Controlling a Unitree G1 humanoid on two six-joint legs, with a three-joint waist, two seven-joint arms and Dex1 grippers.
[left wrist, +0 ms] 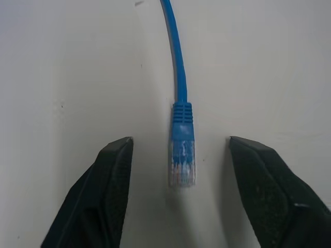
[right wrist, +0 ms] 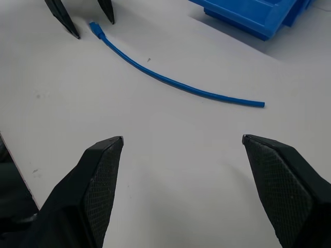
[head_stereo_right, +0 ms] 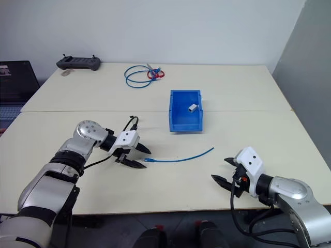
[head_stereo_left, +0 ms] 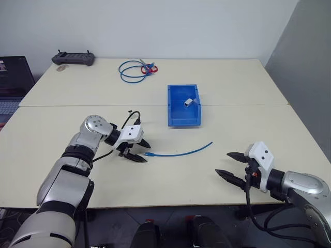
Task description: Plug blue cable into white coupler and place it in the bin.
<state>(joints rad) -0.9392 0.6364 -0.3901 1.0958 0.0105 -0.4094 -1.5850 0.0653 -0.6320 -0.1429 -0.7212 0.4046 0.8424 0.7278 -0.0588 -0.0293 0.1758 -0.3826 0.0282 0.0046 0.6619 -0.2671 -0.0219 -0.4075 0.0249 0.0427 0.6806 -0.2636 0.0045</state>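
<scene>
- Bin first: the small rectangular blue plastic bin (head_stereo_left: 183,120) with low walls sits near the middle of the pale counter (head_stereo_left: 248,82), and serves as landmark for everything below.
- Inside the bin, near its right wall, lies the tiny white plastic coupler (head_stereo_left: 190,102).
- Just in front of the bin, apart from it, the short thin blue cable (head_stereo_left: 181,153) lies flat on the counter in a slight curve, its far end pointing toward the bin's right front corner.
- Left gripper (head_stereo_left: 141,151), in front of the bin and to its left, has its two black fingers (left wrist: 98,196) spread on either side of the cable's clear plug, not touching it.
- Right gripper (head_stereo_left: 231,166), in front of the bin and to its right, is spread wide and empty, well apart from the cable.
- Behind the bin, a longer blue cable coiled in a loop (head_stereo_left: 133,70) rests with red-handled scissors.
</scene>
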